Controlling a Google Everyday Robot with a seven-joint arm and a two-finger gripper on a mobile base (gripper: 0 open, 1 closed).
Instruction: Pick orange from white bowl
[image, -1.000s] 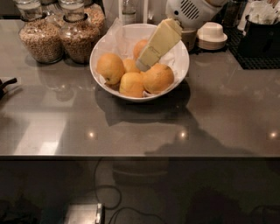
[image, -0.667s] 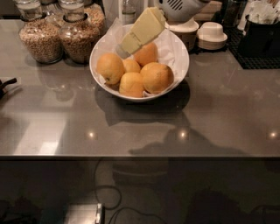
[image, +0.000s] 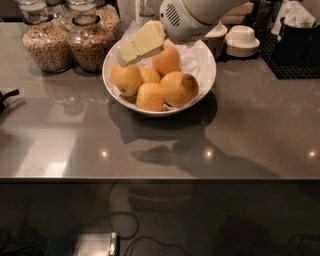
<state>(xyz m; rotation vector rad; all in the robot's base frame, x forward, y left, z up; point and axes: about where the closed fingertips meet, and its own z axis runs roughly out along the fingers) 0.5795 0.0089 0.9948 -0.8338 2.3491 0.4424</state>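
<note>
The white bowl stands on the grey counter and holds five oranges on crinkled white paper. The orange, the largest and dull orange with a dark stem spot, lies at the bowl's front right. Smaller, yellower ones lie at the left, middle and front, and one at the back. My gripper, cream-coloured, hangs tilted over the bowl's back left, above the left orange and clear of the large orange. It holds nothing that I can see.
Two glass jars of grain stand left of the bowl. Stacked white cups and saucers stand at the back right, next to a black rack. A dark object pokes in at the left edge.
The gripper has swung to the left, from over the bowl's middle right to over its back left. The oranges have not moved.
</note>
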